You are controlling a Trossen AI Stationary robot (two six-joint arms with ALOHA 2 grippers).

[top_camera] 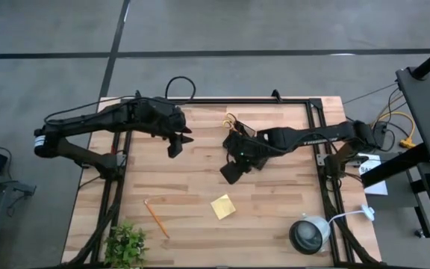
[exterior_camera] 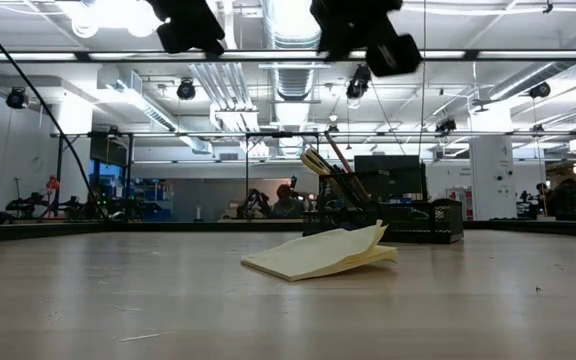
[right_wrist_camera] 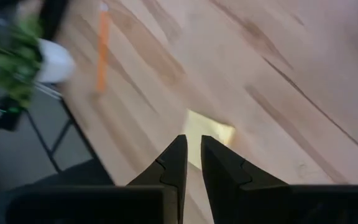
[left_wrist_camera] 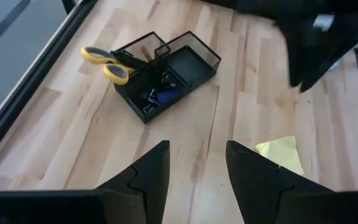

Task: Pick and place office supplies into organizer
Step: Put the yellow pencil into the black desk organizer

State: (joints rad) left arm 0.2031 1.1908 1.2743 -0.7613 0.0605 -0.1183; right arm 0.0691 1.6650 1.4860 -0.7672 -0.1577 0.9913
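The black mesh organizer (left_wrist_camera: 163,71) stands on the table's far middle, with yellow-handled scissors (left_wrist_camera: 107,62) standing in its cup section and dark clips (left_wrist_camera: 154,96) lying in its tray. In the low view, pencils (exterior_camera: 320,165) stick up from the organizer (exterior_camera: 388,220). The yellow sticky-note pad (top_camera: 223,206) lies flat nearer the table's near edge. An orange pencil (top_camera: 155,217) lies to its left. My left gripper (left_wrist_camera: 197,155) hangs open above the table, left of the organizer. My right gripper (right_wrist_camera: 191,146) hovers shut and empty above the sticky-note pad (right_wrist_camera: 211,134).
A green plant (top_camera: 125,243) stands at the near left corner, and a round grey-white lamp (top_camera: 310,234) at the near right. My right arm (top_camera: 304,138) reaches over the organizer. Bare wood lies between the pencil and the pad.
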